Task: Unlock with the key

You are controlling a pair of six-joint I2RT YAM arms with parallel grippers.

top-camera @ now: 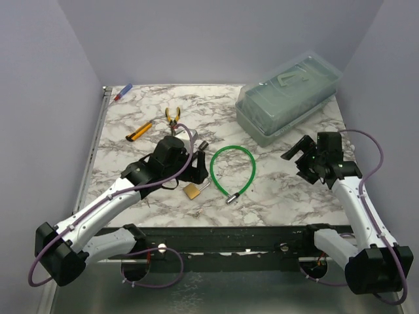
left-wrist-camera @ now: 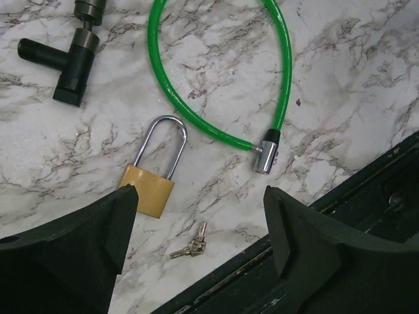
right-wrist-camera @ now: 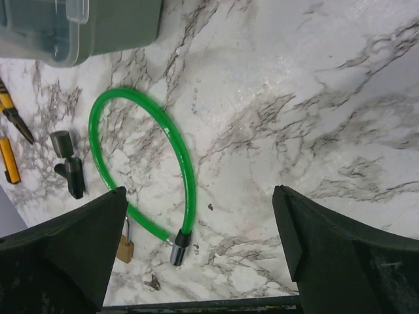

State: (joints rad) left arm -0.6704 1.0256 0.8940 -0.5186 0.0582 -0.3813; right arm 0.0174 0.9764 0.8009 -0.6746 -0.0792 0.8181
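The key (left-wrist-camera: 191, 246) is a tiny flat silver piece, bunched on a small ring with what looks like a second one. It lies on the marble table (left-wrist-camera: 340, 78), close to the dark front edge and just below the brass body of the padlock (left-wrist-camera: 147, 190), not touching it. The padlock lies flat, its steel shackle pointing away.

Only the left wrist view shows the key plainly. There it sits between the widely parted fingers of the left gripper (left-wrist-camera: 200, 216), which holds nothing. In the top view I can just make it out beside the padlock.

The green cable (left-wrist-camera: 152, 46) curls beyond the padlock, its silvery end near it. The right gripper (right-wrist-camera: 200, 196) is also spread wide and empty, well apart above bare marble.
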